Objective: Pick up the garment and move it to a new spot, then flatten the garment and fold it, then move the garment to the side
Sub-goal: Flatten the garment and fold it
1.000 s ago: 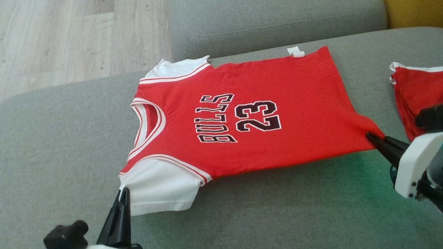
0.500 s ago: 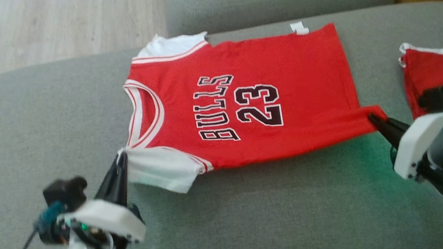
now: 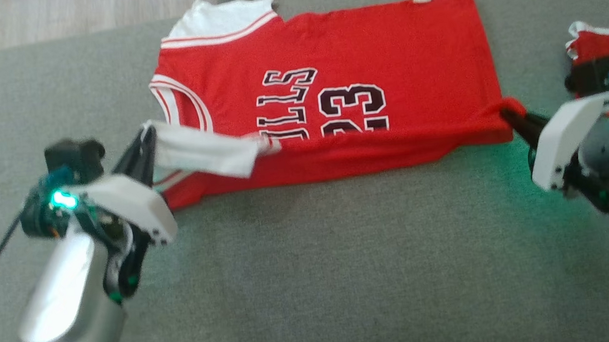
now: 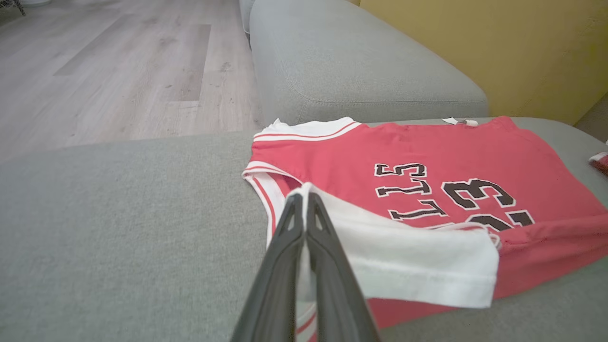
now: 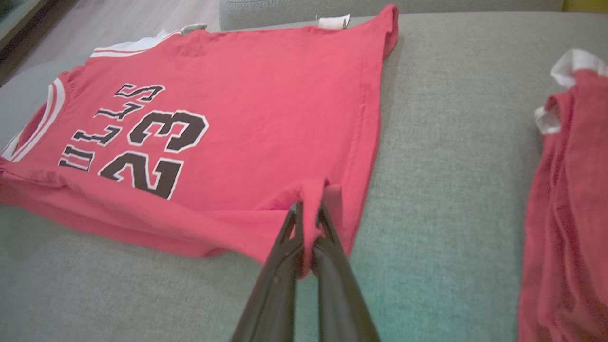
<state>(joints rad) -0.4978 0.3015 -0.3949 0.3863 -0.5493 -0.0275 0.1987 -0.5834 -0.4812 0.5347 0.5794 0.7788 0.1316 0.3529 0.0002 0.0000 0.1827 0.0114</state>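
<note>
On a grey fabric sofa cushion (image 3: 315, 281), a red-and-white basketball jersey (image 3: 359, 43) lies with its near edge lifted: left gripper (image 3: 146, 133) closed on its white sleeve (image 3: 208, 153), right gripper (image 3: 503, 113) on the hem corner (image 5: 332, 192) (cloth looks soft and light; corners should grip best).

Right gripper (image 5: 308, 209) pinching hem corner of red jersey (image 5: 247, 118), second red garment (image 5: 570, 199) beside.
</note>
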